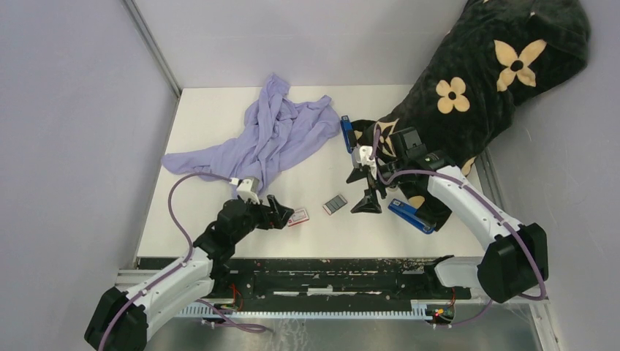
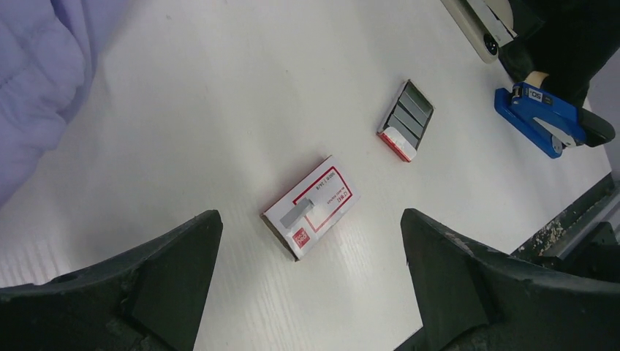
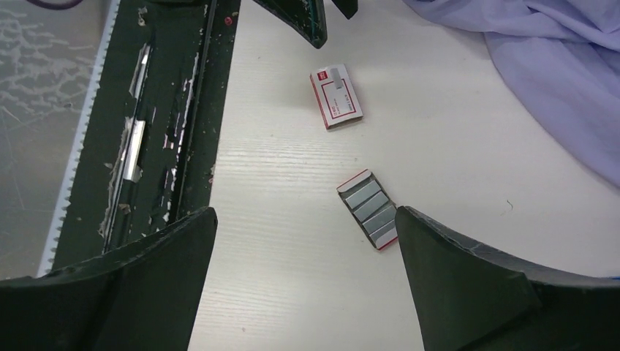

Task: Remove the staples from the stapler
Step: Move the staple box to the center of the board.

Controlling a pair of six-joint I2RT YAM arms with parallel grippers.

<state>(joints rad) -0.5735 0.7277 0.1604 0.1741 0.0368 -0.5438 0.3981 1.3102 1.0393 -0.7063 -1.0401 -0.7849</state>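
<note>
Your left gripper point(image 1: 284, 212) stood with its jaws wide apart and nothing between them, low over the near edge of the worktop point(image 1: 212, 117), left of centre; your right gripper point(image 1: 363, 190) was spread just as wide and just as empty, further towards the right side. The worktop was a smooth white board with a faint grain; the fingers point(image 2: 153, 285) were matte black wedges.

The staples point(image 2: 296, 214) showed as short, flat, silver-grey strips, finely ribbed. One lay loose on the lid of a small closed red-and-white cardboard box point(image 2: 329, 191) directly beneath your left jaws; four more lay side by side (packed edge to edge) in an open red-rimmed tray point(image 2: 397, 143) just right of that box, between the two grippers. Box and tray both sat near the near edge, apart from each other.

A blue stapler point(image 1: 411, 216) with a black end lay towards the near right corner, against the hem of a dark plush blanket point(image 1: 497, 80) patterned with cream flowers and heaped over the far right corner; whether its magazine held anything could not be told from these views. A second blue stapler point(image 1: 346, 133) lay further back, between that blanket and a crumpled lavender cloth point(image 1: 270, 135), thin and soft, spread over the far left part.
</note>
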